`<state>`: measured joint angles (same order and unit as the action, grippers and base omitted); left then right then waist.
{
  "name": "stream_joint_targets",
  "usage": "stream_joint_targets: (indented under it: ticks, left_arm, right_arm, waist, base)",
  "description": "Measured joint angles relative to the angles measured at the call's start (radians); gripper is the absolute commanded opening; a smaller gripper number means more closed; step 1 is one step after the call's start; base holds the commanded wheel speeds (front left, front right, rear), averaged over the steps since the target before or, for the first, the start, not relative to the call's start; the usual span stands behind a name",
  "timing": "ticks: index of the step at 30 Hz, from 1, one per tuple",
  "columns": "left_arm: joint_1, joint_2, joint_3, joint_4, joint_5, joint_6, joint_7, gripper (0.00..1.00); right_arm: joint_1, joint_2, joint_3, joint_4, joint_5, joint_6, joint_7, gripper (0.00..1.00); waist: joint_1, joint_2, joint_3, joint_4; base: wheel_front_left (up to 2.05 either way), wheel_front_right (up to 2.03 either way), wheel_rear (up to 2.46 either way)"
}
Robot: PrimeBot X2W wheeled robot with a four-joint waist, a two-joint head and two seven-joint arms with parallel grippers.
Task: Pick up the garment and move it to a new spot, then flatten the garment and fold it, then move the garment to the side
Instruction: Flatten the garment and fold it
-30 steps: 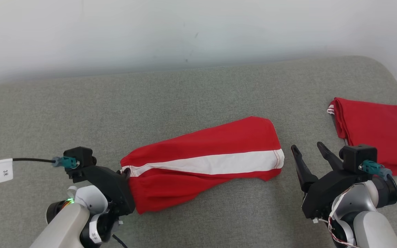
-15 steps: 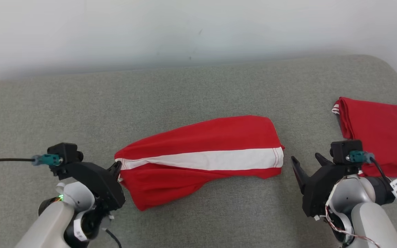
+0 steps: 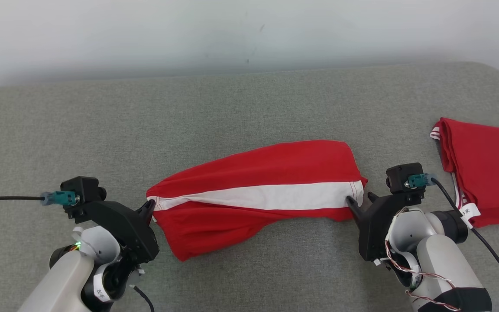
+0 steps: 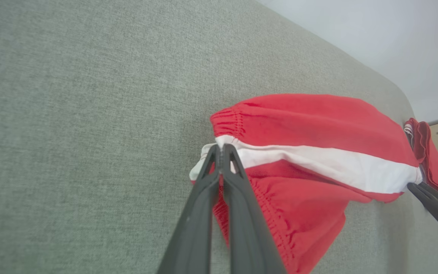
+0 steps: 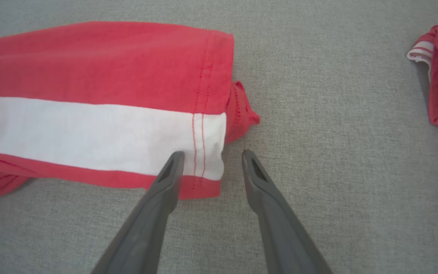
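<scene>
Garment (image 3: 258,186) between low left arm (image 3: 59,281), jaws clamped on waistband (image 4: 228,118), and right arm (image 3: 440,268), jaws apart astride hem (image 5: 203,133)

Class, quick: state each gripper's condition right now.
Left gripper: shut on the garment, at its waistband.
Right gripper: open, astride the garment's hem.

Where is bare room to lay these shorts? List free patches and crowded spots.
Free: the broad grey cushion between the wall and the striped shorts, widest at left; also the near strip between left claw and right claw. Crowded: the right end, where the right claw, the shorts and the second red garment sit close.
</scene>
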<state>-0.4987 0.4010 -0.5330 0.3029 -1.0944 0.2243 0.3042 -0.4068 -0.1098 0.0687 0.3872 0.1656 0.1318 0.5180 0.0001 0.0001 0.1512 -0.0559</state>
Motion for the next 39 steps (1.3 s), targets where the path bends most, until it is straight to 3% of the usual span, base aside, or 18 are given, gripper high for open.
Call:
stream_joint_targets:
  ticks: [1,3,4,6,7,10,11,13,23,31,34,35,36,39]
  left_arm:
    - [-0.001,0.0,-0.001,0.001,0.0,0.0,0.0,0.0]
    - [-0.003,-0.002,-0.001,0.004,0.002,0.0,-0.007,0.0]
    - [-0.005,-0.002,-0.001,0.005,0.002,-0.002,-0.008,0.0]
    - [-0.008,-0.005,-0.002,0.008,0.003,-0.004,-0.014,0.0]
    - [-0.009,-0.006,-0.001,0.01,0.003,-0.004,-0.014,0.0]
    - [-0.01,-0.007,-0.002,0.015,0.003,-0.005,-0.016,0.0]
    - [-0.01,-0.007,-0.002,0.016,0.003,-0.005,-0.016,0.0]
    - [-0.01,-0.006,-0.002,0.016,0.003,-0.005,-0.016,0.0]
    - [-0.002,-0.004,0.001,0.01,0.005,-0.014,-0.041,0.0]
    - [-0.008,-0.005,0.047,-0.044,-0.003,-0.052,-0.11,0.0]
    - [-0.02,0.008,0.048,-0.058,-0.002,-0.049,-0.099,0.0]
    - [-0.018,0.015,0.043,-0.058,0.002,-0.047,-0.091,0.0]
    - [-0.016,0.018,0.041,-0.058,0.002,-0.041,-0.088,0.0]
    - [-0.006,0.023,0.029,-0.058,0.003,-0.035,-0.074,0.0]
  right_arm:
    - [-0.005,0.0,0.001,0.009,0.0,0.0,-0.004,0.53]
    - [-0.01,0.0,0.003,0.023,0.0,0.0,-0.011,0.43]
    - [-0.011,0.0,0.005,0.03,0.0,0.0,-0.017,0.33]
    - [-0.016,0.0,0.008,0.039,0.0,0.0,-0.027,0.29]
    - [-0.019,-0.001,0.009,0.042,0.0,0.0,-0.031,0.2]
    - [-0.021,-0.002,0.008,0.052,0.0,0.0,-0.038,0.16]
    - [-0.021,-0.004,0.011,0.055,0.0,0.0,-0.039,0.07]
    - [-0.021,-0.005,0.015,0.057,0.0,0.0,-0.043,0.0]
    - [-0.02,-0.021,0.044,0.055,0.015,0.0,-0.08,0.0]
    - [-0.021,-0.045,0.023,-0.043,0.037,0.0,-0.133,0.0]
    - [-0.019,-0.052,-0.013,-0.069,0.037,0.0,-0.104,0.0]
    - [-0.011,-0.055,-0.018,-0.067,0.037,0.0,-0.073,0.27]
    - [0.004,-0.059,-0.017,-0.066,0.037,0.0,-0.05,0.97]
    - [0.042,-0.055,-0.01,-0.049,0.04,0.0,-0.017,1.0]
  waist:
    - [0.0,0.0,0.0,0.002]
    - [0.0,0.0,0.0,0.006]
    - [0.0,0.0,-0.001,0.007]
    - [0.0,0.0,-0.005,0.01]
    - [0.0,0.0,-0.007,0.01]
    - [0.0,0.0,-0.015,0.011]
    - [0.0,0.0,-0.017,0.011]
    - [0.0,0.0,-0.019,0.011]
    - [0.0,0.0,-0.036,0.004]
    - [-0.0001,0.0,-0.063,0.0]
    - [-0.0001,0.0,-0.074,-0.003]
    - [-0.0001,-0.0001,-0.078,-0.004]
    - [-0.0001,-0.0002,-0.08,-0.004]
    - [-0.0001,-0.0002,-0.075,-0.005]
  base:
    - [0.0,0.0,0.0]
    - [0.0,0.0,0.0]
    - [0.0,0.0,0.0]
    - [0.0,0.0,0.0]
    - [0.0,0.0,0.0]
    - [0.0,0.0,0.0]
    - [0.0,0.0,0.0]
    - [0.0,0.0,0.0]
    - [0.0,0.0,0.0]
    - [0.0,0.0,0.0]
    - [0.0,0.0,0.0]
    - [0.0,0.0,0.0]
    - [0.0,0.0,0.0]
    - [0.0,0.0,0.0]
